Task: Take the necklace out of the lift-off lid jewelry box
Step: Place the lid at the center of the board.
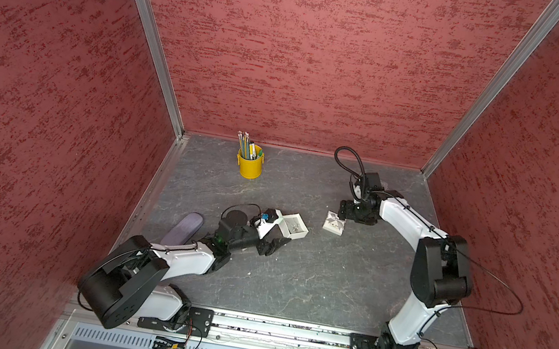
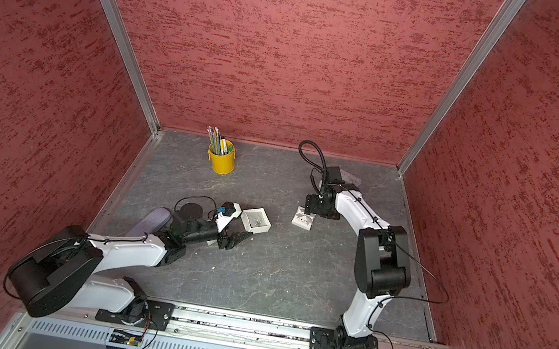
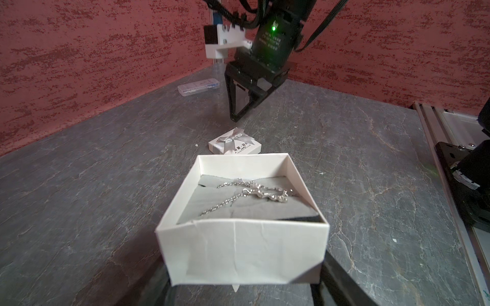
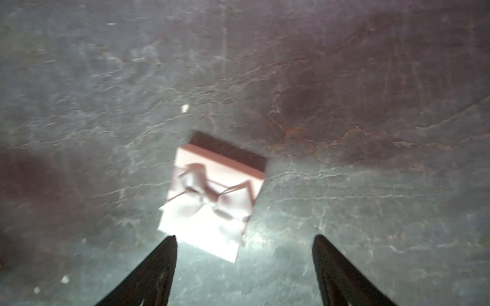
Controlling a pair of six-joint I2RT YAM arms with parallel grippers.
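1. Can't call the left end effector [image 1: 278, 245]: cut off and blurry, spread wide beside the jewelry box [image 3: 238, 251], gripping or just flanking.
2. Barely a glint of necklace [image 1: 294, 227] from above; lying in the open box, diagonal across the pad [image 3: 265, 212], pendant end toward the lid [image 1: 334, 223].
3. Blurry too, but clearly wide-open and empty: right end effector [image 4: 244, 237], hanging near the lid.

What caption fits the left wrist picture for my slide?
Silver necklace lying in the open white box, bow-topped lid on the table behind it, right hand open just above.
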